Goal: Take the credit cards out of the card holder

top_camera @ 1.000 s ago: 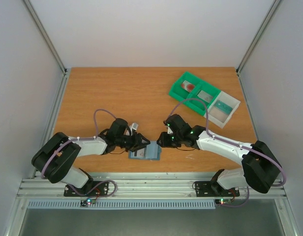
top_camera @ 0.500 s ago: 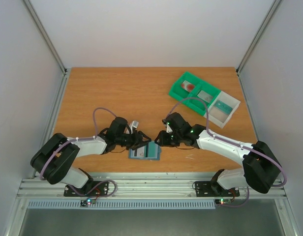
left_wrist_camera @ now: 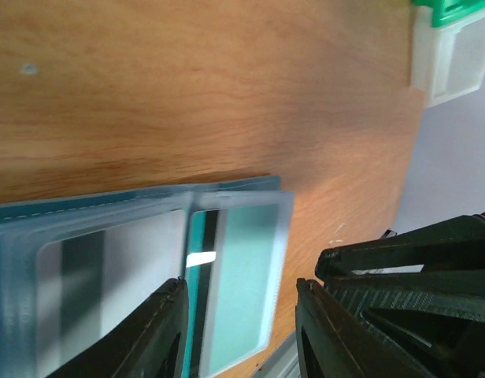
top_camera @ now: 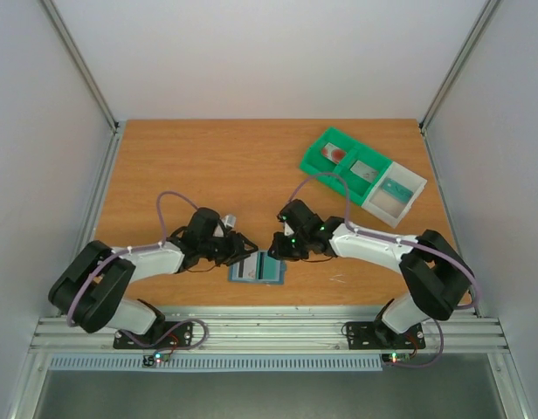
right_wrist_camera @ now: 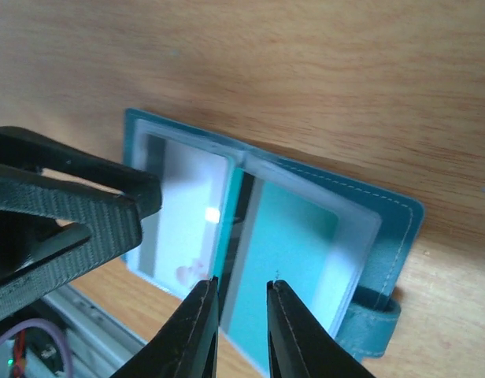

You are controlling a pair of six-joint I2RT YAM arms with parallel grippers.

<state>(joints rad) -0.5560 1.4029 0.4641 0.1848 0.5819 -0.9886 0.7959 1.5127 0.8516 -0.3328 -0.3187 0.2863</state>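
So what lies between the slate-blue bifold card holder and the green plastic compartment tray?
Top view: the right gripper with its wrist, and a looping purple cable, cross that stretch above bare wooden table.

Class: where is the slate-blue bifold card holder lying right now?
In the top view, the card holder lies open near the front edge of the wooden table, between the left gripper and right gripper.
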